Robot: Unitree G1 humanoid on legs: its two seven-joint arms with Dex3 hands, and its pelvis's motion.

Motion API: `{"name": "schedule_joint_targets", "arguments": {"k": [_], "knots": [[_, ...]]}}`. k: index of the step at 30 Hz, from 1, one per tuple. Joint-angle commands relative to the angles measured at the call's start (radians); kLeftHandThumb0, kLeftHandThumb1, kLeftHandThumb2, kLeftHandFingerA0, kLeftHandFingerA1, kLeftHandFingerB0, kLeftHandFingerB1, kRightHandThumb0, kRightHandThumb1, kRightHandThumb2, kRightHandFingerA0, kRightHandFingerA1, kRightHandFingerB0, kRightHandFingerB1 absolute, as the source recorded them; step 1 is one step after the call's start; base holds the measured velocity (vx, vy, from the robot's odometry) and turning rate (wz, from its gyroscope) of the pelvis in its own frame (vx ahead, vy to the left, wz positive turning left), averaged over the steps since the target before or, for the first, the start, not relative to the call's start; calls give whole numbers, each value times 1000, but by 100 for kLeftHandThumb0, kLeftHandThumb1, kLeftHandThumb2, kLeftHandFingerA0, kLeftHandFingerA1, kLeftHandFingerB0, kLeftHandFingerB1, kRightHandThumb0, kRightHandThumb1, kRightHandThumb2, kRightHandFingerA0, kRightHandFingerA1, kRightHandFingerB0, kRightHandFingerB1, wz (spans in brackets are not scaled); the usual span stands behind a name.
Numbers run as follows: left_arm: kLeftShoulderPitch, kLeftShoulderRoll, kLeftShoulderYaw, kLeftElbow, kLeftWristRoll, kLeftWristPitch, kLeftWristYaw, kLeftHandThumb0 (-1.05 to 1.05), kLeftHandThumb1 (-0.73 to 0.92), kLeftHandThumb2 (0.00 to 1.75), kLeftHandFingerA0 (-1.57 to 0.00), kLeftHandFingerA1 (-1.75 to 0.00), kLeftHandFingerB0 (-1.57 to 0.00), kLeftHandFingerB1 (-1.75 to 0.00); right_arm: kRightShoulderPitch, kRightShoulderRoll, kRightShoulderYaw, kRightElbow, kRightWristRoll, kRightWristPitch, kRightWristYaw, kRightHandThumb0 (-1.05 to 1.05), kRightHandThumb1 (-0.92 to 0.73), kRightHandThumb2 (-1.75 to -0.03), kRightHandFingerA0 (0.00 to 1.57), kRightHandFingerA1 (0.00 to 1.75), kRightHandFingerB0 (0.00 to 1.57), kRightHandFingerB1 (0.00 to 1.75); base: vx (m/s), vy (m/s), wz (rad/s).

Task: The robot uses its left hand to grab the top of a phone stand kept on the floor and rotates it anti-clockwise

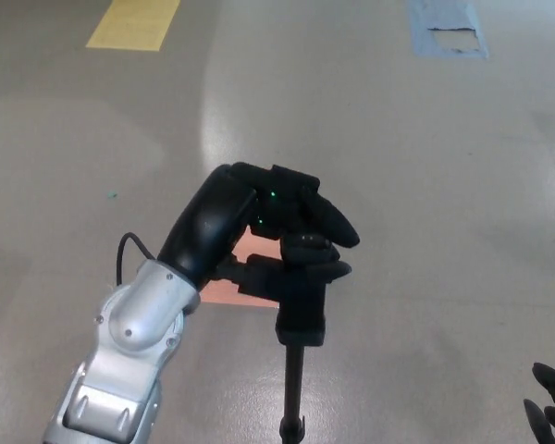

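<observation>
Left hand, black and reaching in from the lower left on a silver forearm, is wrapped over the top of the phone stand, its thick fingers curled down over the head and closed on it. A small green light shows on the back of the hand. A thin black cable loops out near the wrist.

Upright on the floor, the phone stand sits low in the middle of the scene; its black clamp head lies under the fingers and its slim pole runs straight down to the bottom edge. Partly hidden behind the hand and the stand head, an orange-pink square patch lies flat on the floor.

Only the dark tips of the right hand show at the bottom right corner, well apart from the stand; whether it is open or closed cannot be told.

Far off near the top edge, a yellow rectangle marks the floor toward the left corner, and a blue, worn-looking patch lies toward the right.
</observation>
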Motion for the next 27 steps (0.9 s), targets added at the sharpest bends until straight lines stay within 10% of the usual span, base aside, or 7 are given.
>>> {"name": "schedule_joint_targets", "arguments": {"k": [1,13,27], "knots": [[-58,-39,128,53,-176,470,33,-12,33,69,-122,-67,-116,-69,-17,-17,-2,7,0,0,-2,-64,-90,-82,1,20,0,8,0,0,0],[-106,-53,166,87,-166,596,73,-1,27,70,-123,-68,-118,-68,-30,-17,-4,11,2,5,-2,-76,-76,-99,0,24,0,15,0,0,0],[-163,-44,255,162,-277,791,30,10,33,67,-111,-72,-107,-69,-47,-18,2,14,-5,11,-5,-66,-92,-81,1,21,0,8,0,0,0]]}}
